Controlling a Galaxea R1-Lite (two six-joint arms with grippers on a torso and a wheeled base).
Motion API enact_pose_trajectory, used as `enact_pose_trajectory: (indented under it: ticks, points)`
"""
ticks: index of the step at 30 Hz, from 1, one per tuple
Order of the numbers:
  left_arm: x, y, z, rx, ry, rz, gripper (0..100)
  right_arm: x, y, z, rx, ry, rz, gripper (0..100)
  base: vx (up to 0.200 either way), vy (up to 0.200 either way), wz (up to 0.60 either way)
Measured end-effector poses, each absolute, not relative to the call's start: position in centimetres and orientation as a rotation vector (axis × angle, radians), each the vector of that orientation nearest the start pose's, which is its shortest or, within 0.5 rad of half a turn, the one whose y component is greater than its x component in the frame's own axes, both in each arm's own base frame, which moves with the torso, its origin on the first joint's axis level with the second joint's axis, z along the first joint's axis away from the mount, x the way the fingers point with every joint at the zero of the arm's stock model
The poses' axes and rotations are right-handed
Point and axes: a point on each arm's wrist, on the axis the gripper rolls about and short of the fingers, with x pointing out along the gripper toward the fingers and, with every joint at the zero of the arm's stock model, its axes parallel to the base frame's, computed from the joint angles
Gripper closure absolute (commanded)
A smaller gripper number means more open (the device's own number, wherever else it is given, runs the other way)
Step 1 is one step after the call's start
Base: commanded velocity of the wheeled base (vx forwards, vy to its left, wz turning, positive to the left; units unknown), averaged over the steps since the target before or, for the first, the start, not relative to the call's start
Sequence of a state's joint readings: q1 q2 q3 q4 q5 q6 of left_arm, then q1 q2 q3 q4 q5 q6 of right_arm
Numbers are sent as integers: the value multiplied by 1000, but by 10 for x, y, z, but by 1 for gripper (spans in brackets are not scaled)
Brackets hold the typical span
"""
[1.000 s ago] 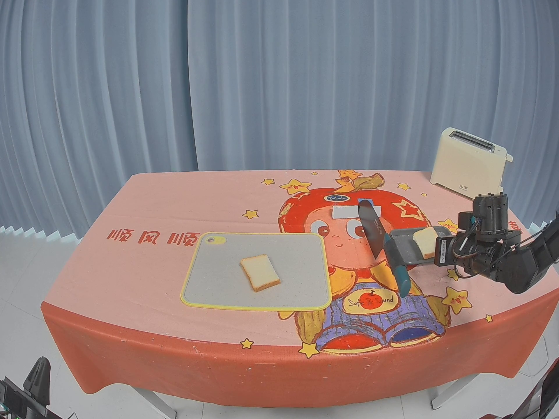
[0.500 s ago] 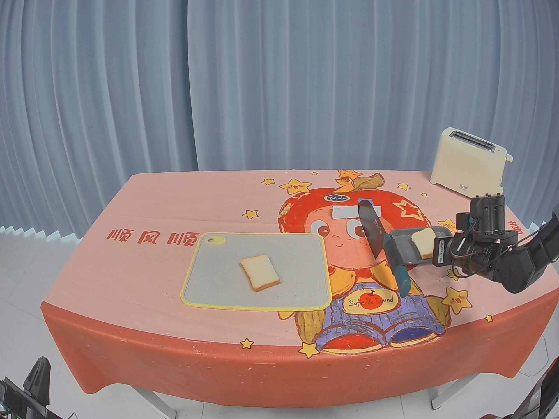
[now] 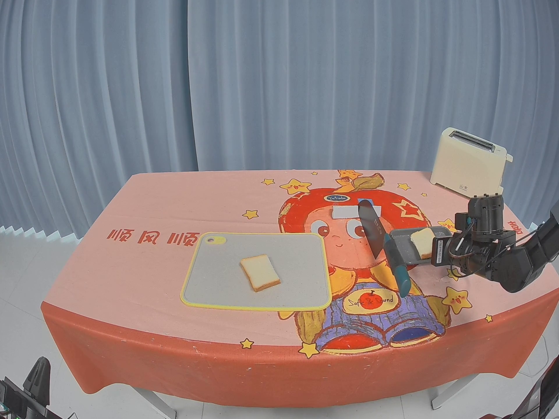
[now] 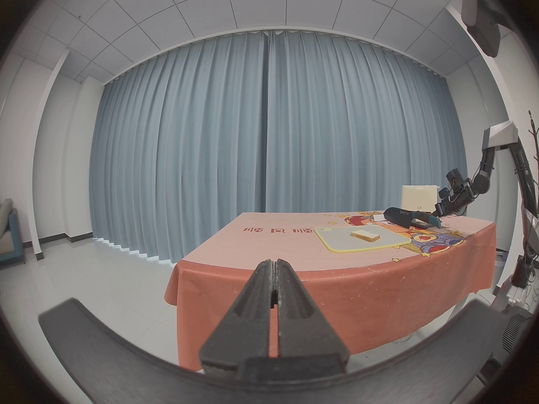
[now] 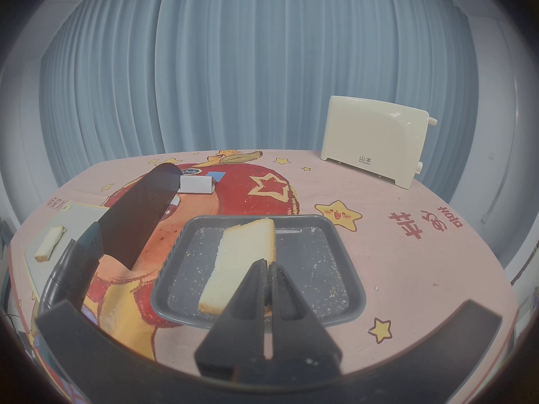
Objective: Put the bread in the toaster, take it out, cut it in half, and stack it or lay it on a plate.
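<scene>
Left gripper (image 4: pixel 274 267) hangs low, off the table's (image 3: pixel 145 216) near left, fingers pressed together, empty. One piece (image 3: pixel 260 272) lies flat on the board (image 3: pixel 221 269). Right of it the knife (image 3: pixel 375 231) rests at the tray's (image 3: pixel 402 245) left rim, blade tilted up. Right gripper (image 5: pixel 265 267) is shut and empty at the bread (image 3: pixel 422 241) in the tray. Toaster (image 3: pixel 469 161) stands at the far right corner

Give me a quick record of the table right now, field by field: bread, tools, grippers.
Board: bread piece lying flat on it
Tray: second bread piece on it
Knife: between board and tray
Toaster: table's far right corner
Right gripper: shut, by the tray
Left gripper: shut, off the table
</scene>
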State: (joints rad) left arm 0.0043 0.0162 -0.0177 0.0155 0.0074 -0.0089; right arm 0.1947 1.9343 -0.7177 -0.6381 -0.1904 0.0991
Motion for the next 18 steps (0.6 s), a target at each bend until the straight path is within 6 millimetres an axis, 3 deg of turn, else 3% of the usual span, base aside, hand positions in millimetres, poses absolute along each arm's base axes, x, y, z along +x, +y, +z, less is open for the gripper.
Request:
enact_pose_trajectory:
  ticks: [18]
  points:
    - [-23,0,79,-9,14,12,100,319,59,85,-16,574,-23,100,0,0,0]
